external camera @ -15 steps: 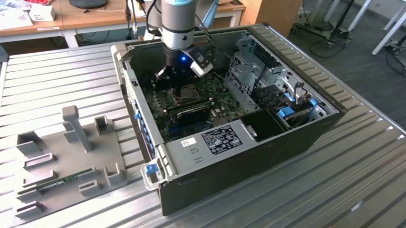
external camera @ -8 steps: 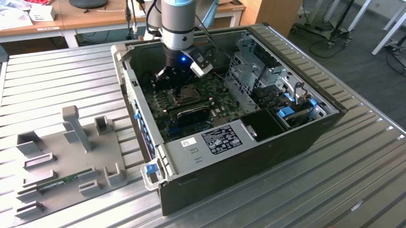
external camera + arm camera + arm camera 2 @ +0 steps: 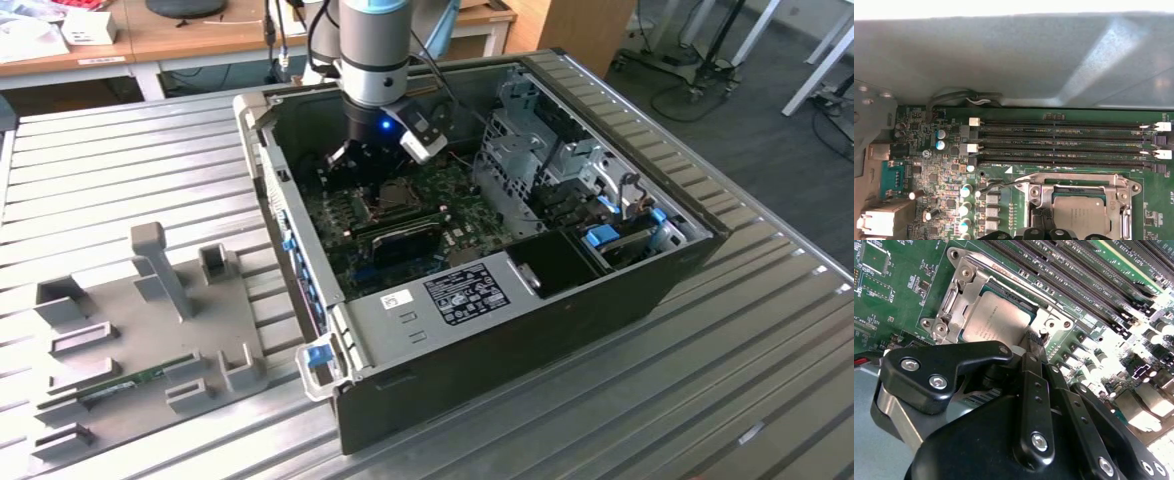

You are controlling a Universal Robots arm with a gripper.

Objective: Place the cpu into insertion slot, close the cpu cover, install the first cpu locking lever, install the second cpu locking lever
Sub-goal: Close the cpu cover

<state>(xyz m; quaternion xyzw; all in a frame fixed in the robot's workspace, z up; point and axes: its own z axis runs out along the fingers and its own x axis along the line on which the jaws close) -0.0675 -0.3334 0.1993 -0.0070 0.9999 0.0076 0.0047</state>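
Cpu (image 3: 996, 322): sitting flat inside the insertion slot (image 3: 396, 200), silvery top facing up.
Cpu cover (image 3: 956, 295): lying closed over the insertion slot, its hollow centre framing the cpu.
Pincer (image 3: 1030, 340): clenched, fingertips drawn together, hanging right over one edge of the insertion slot; whether it is touching the metal cannot be told.
Locking lever (image 3: 999, 186): its thin wire end is sticking out past a corner of the insertion slot.
Memory slots (image 3: 1059, 135): running in long black rows just beside the insertion slot.
Motherboard (image 3: 454, 215): lying around the insertion slot, inside an open computer case (image 3: 601, 290) that is resting on the slatted counter (image 3: 134, 170).
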